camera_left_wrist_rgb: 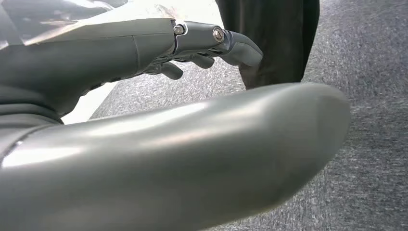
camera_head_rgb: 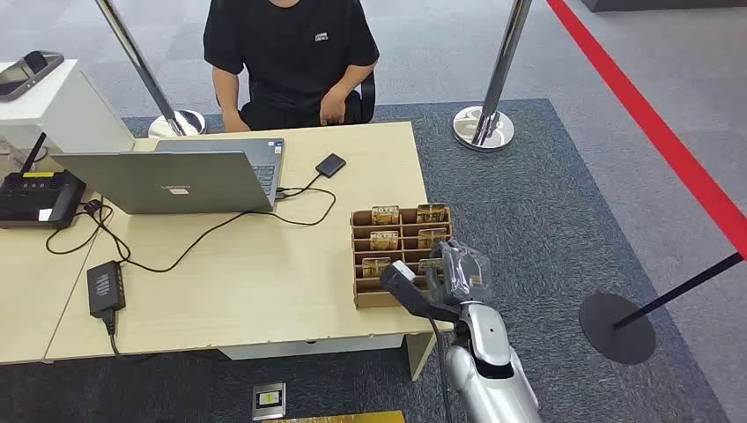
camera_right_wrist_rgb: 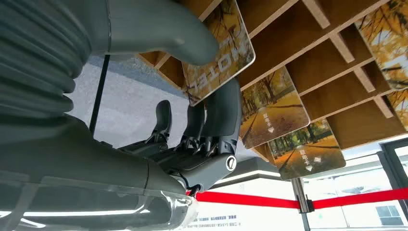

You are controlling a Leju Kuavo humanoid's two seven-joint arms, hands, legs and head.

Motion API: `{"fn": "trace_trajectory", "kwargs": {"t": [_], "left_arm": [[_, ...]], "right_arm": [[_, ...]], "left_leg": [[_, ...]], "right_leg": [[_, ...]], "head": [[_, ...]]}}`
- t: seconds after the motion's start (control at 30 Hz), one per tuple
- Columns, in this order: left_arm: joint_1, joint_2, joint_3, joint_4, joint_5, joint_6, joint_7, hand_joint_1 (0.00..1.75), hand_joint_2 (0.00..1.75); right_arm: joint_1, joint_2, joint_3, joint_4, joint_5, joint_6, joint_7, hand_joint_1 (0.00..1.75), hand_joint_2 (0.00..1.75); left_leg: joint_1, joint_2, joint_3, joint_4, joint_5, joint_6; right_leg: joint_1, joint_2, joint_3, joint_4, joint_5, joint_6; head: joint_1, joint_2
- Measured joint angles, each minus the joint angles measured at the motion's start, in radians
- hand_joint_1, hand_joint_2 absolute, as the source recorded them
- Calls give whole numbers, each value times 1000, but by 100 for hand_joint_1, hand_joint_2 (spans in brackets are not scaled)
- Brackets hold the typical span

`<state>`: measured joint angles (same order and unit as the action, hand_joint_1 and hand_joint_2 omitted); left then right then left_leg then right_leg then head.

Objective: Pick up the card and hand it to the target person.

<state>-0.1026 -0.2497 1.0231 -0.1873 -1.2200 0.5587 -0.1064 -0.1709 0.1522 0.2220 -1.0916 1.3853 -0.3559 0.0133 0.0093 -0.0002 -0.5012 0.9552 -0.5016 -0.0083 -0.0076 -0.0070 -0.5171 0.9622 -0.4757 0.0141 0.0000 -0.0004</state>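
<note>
Wooden rack (camera_head_rgb: pixel 401 295), perhaps six cards (camera_head_rgb: pixel 385 214)

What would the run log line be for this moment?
phase: grasp | right hand: pinching card at wooden card holder | left hand: holds nothing | person: seated behind table

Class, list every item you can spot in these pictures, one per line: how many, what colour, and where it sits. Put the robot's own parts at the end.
Table: one, light wood, centre.
Card rack: one, brown, at the table's right end.
Cards: several, autumn-yellow, standing in the rack.
Laptop: one, silver, open, facing the person.
Power adapter: one, black, near table edge.
Small black device: one, cabled to the laptop.
Black terminal: one, far left.
Person: one, black shirt, seated behind the table.
Stanchion posts: silver, on the carpet.
Red barrier belt: one, far right.
Right hand: grey, thumb and fingers pinch one card.
Left hand: grey, above the carpet, holding nothing.
</note>
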Motion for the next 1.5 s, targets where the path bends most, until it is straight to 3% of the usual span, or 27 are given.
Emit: {"fn": "trace_trajectory", "kwargs": {"t": [0.5, 0.83, 1.27, 1.5], "left_arm": [[0, 1, 0, 0, -15, 0, -2, 0, 0], [0, 1, -1, 0, -21, 0, 0, 0, 0], [0, 1, -1, 0, -16, 0, -3, 0, 0], [0, 2, -1, 0, -10, 0, -9, 0, 0]], "right_arm": [[5, 0, -11, -4, -12, -10, -16, 123, 175], [8, -1, -15, -16, -19, -13, -38, 145, 175], [8, -19, -15, -90, -36, 23, -82, 145, 175], [6, -47, 1, -150, -126, 73, -149, 151, 175]], "left_leg": [[0, 0, 0, 0, 0, 0], [0, 0, 1, 0, 0, 0], [0, 0, 0, 0, 0, 0], [0, 0, 0, 0, 0, 0]], "right_leg": [[0, 0, 0, 0, 0, 0], [0, 0, 0, 0, 1, 0], [0, 0, 0, 0, 1, 0], [0, 0, 0, 0, 1, 0]], "head": [[0, 0], [0, 0], [0, 0], [0, 0]]}}
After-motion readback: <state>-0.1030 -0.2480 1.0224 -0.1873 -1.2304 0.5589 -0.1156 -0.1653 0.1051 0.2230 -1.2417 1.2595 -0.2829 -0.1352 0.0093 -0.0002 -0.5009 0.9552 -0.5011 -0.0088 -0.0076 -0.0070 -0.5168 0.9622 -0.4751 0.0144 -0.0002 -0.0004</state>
